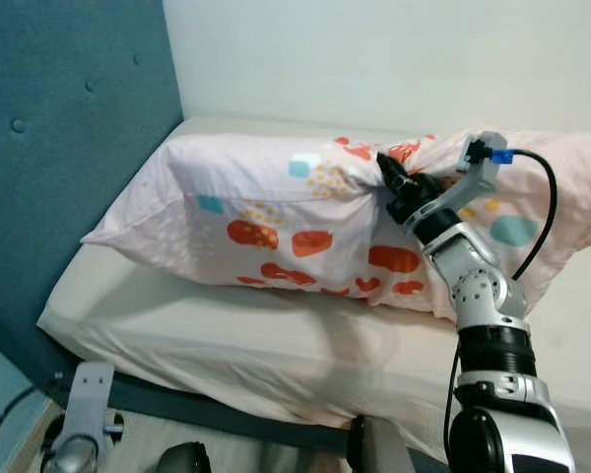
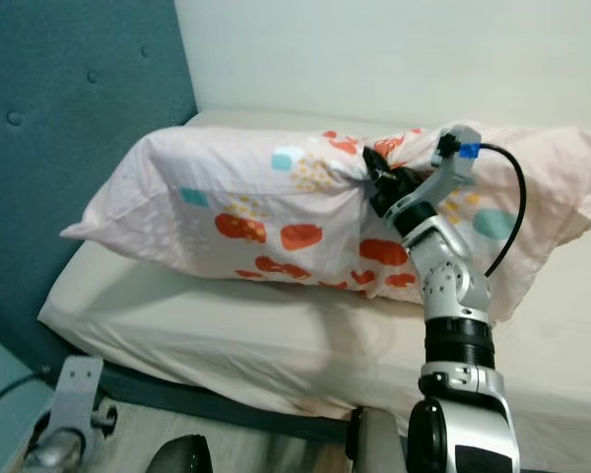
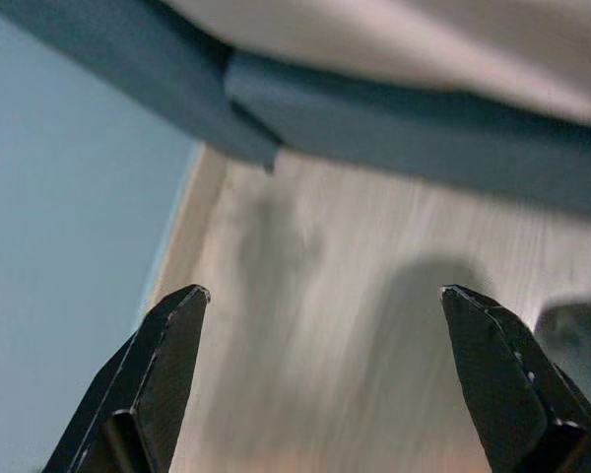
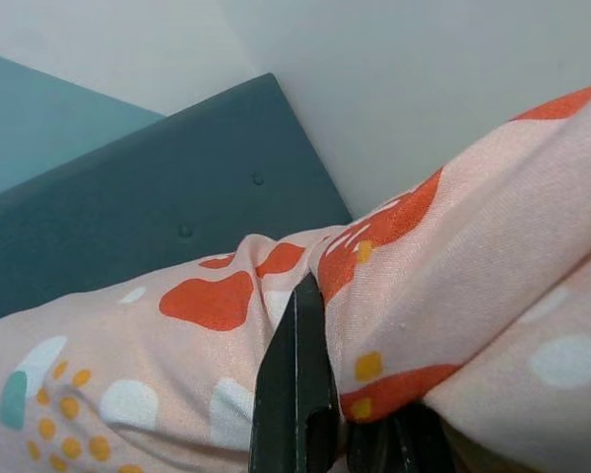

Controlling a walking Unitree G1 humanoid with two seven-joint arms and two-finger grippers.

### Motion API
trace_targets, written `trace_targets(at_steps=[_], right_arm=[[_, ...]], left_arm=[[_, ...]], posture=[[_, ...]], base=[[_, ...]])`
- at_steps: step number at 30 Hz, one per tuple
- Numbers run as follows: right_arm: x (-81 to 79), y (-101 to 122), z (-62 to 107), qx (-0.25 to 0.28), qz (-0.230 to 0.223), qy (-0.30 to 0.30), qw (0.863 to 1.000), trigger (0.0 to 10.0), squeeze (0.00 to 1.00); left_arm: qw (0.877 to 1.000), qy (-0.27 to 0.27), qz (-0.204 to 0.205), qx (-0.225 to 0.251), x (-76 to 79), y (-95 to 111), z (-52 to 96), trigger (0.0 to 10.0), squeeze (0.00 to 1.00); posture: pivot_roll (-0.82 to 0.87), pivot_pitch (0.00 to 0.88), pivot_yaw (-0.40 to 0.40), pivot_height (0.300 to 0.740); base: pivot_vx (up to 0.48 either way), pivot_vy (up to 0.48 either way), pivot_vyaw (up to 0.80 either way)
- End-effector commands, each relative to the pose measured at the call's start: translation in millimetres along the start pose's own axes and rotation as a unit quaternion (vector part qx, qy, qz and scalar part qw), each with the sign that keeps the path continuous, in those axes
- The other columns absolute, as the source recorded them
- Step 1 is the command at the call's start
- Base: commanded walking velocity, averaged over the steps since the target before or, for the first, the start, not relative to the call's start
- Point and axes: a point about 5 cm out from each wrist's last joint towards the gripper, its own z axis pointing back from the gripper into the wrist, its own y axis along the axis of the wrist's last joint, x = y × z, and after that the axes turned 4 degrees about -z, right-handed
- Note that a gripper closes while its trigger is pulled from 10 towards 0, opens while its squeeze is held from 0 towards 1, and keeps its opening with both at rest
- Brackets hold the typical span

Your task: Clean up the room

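The pillow point(image 1: 305, 222) is lying across the head of the bed point(image 1: 276, 345), its long axis running side to side, one end reaching toward the blue headboard point(image 1: 69, 128) on the robot's left and the other stretching off to the right along the wall point(image 1: 394, 59). The right tool point(image 1: 392, 179) is clenching a bunched fold of the pillow's cloth on its upper side, somewhat right of the middle; in the right wrist view the black fingers point(image 4: 295, 384) are pinching into the patterned cover. So the pillow is sitting directly at this tool, with most of its length extending to the left of the grip. The right arm is plainly the nearer one. The left tool point(image 3: 320, 394) is hanging low beside the bed frame, fingers spread apart over the wooden floor point(image 3: 355, 296), grasping nothing.
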Motion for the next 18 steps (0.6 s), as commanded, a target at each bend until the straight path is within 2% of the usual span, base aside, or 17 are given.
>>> trace_targets(at_steps=[1,6,11,18], right_arm=[[-13.2,4,-3.6,0.006,0.010,0.029,1.000,0.0,0.00],[-17.5,-3,-2.8,-0.008,0.017,0.036,0.999,0.0,0.00],[-13.8,-4,-0.7,-0.016,0.026,0.022,0.999,0.0,0.00],[-14.0,-10,1.6,-0.027,0.029,0.020,0.999,0.0,0.00]], left_arm=[[1.000,-0.004,-0.008,-0.019,3.2,-9,2.4,10.0,0.00],[0.999,-0.010,-0.023,-0.043,4.7,-24,6.9,10.0,0.00],[0.997,-0.010,-0.024,-0.074,3.6,-42,12.7,10.0,0.00],[0.995,-0.010,-0.022,-0.095,5.1,-51,16.1,10.0,0.00]], posture=[[0.08,0.000,-0.043,0.585],[0.08,0.000,-0.039,0.605],[0.07,0.000,-0.040,0.630],[0.07,0.000,-0.046,0.650]], base=[[0.000,0.000,0.00],[0.000,0.000,0.00],[0.000,0.000,0.00],[0.000,0.000,0.00]])
